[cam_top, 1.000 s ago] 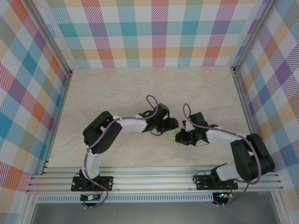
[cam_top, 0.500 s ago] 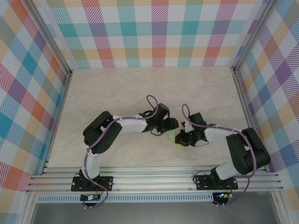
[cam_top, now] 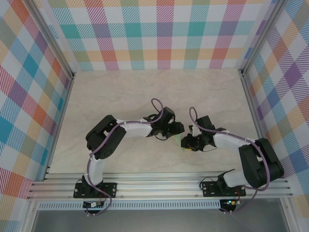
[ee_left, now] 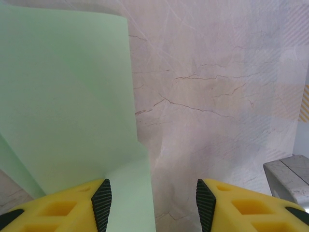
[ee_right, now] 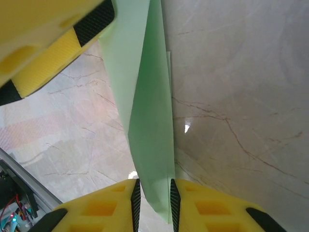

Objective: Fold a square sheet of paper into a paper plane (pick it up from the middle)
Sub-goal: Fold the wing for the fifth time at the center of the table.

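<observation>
The square sheet of paper [ee_right: 149, 121], pale mint green and folded into a narrow creased strip, stands on the marbled table where the two arms meet [cam_top: 182, 141]. My right gripper [ee_right: 153, 203] has its jaws a narrow way apart, with the paper's lower end between the pads, touching the right one. My left gripper [ee_left: 153, 205] is about half open; the paper [ee_left: 67, 96] spreads out past its left finger and reaches partly into the gap, ungripped. In the right wrist view, the left gripper's yellow finger [ee_right: 48, 43] sits at the paper's far end.
Plaid walls and aluminium rails [cam_top: 159, 186] enclose the table [cam_top: 125, 92]. A grey block [ee_left: 289, 174] shows at the right edge of the left wrist view. Bare marbled surface stretches behind and to both sides of the arms.
The right gripper's jaws have parted slightly around the paper. The right forearm swung a little and came back. The left arm has stayed put.
</observation>
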Motion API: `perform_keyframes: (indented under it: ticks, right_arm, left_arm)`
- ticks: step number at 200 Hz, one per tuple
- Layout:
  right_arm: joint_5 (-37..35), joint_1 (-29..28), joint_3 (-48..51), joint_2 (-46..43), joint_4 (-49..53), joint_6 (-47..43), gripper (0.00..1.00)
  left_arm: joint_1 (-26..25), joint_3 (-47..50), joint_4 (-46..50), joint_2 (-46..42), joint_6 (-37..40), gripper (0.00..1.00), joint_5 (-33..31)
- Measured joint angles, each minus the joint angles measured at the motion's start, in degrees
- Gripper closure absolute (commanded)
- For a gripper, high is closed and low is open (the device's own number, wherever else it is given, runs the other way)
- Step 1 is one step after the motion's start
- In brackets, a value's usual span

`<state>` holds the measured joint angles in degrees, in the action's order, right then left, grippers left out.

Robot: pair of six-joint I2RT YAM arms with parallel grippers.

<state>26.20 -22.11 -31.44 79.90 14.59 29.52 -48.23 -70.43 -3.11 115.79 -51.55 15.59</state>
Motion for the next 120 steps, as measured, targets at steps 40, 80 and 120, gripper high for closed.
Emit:
perform_keyframes:
  ticks: [40,80,120]
  right_arm:
    - [0.0,0.0,-0.2,1.7,0.1,-0.3,0.75]
    - [0.5,0.0,-0.8,1.6,0.1,-0.5,0.66]
    - [0.9,0.0,-1.0,1.0,0.1,-1.4,0.66]
  left_arm:
    - [0.0,0.0,0.0,0.0,0.0,0.48,0.0]
    - [0.0,0.0,0.0,0.0,0.0,0.48,0.0]
    - [0.0,0.0,0.0,0.0,0.0,0.48,0.0]
